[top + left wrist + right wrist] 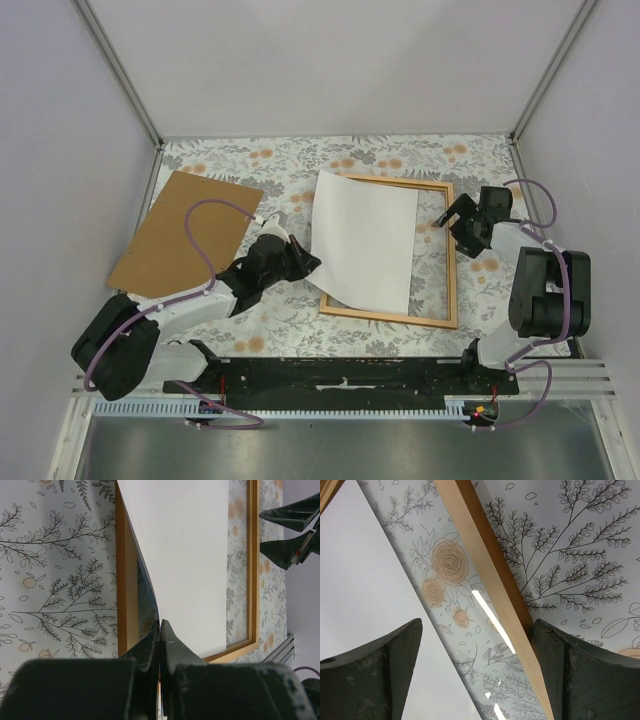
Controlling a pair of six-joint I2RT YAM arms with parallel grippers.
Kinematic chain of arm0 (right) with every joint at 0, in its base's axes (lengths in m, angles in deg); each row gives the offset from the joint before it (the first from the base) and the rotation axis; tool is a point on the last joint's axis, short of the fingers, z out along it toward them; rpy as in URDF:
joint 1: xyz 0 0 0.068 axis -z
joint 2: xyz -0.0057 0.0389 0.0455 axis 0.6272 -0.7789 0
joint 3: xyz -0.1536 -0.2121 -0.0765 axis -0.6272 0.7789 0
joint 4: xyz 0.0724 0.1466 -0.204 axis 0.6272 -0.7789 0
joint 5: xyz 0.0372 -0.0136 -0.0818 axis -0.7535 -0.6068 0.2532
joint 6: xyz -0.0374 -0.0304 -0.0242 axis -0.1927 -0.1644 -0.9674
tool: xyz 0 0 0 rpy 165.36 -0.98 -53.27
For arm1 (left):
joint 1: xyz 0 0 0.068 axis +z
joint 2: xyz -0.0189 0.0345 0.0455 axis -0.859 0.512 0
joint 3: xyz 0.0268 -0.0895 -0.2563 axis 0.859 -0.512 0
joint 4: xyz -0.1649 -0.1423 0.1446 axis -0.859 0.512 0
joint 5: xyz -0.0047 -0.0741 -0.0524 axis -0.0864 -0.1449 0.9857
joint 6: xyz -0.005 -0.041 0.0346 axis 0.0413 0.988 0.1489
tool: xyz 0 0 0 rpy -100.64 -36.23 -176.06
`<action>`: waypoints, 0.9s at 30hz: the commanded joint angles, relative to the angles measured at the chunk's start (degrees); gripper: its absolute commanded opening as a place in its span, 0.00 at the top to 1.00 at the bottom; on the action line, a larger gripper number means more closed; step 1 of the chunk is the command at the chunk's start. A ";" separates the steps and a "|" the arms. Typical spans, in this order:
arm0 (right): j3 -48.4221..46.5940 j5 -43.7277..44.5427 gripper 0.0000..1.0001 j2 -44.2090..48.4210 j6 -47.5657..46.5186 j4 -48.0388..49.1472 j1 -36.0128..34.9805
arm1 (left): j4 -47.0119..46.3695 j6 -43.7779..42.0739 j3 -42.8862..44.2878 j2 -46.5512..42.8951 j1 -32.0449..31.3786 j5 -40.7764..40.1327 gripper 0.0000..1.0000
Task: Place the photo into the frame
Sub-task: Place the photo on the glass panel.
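Observation:
The photo (365,240) lies white back up, partly over the frame (452,262), with its left edge curling up off the left rail. My left gripper (308,264) is shut on the photo's near-left edge. The left wrist view shows the fingertips (161,630) pinching the sheet (185,555) above the frame's rail (254,555). My right gripper (462,214) stands open over the frame's right rail near its far corner. In the right wrist view that rail (490,590) runs between the wide-apart jaws (477,670), close to the right finger (580,670). The photo's edge (360,605) shows at the left.
A plain brown backing board (185,235) lies at the back left on the flowered tablecloth (270,320). White walls close in the table on three sides. The right gripper (292,530) also shows in the left wrist view beyond the frame.

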 commanded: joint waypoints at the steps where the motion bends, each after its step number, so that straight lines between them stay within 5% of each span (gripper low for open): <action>1: -1.81 -1.38 0.02 -1.06 1.13 1.45 -1.18 | -4.45 1.15 0.63 1.92 -1.34 -2.02 0.98; 9: -2.16 -1.29 0.02 -0.71 0.78 1.01 -1.36 | -6.04 3.53 2.21 5.62 -4.77 -5.27 0.93; 13: -2.69 -1.38 0.02 -1.06 0.52 0.74 -1.36 | -3.59 1.95 2.83 5.28 -5.30 -5.35 0.54; 17: -3.39 -1.64 0.02 -1.50 0.43 0.66 -1.36 | 5.71 -2.26 3.88 0.89 -5.04 -8.86 0.34; 22: -4.09 -2.00 0.02 -2.03 0.08 0.65 -1.36 | 18.46 -8.76 8.09 -1.24 -1.80 -12.65 0.29; 27: -4.71 -2.43 0.02 -3.08 -0.01 0.57 -1.44 | 24.44 -14.92 17.38 8.14 5.23 -8.88 0.30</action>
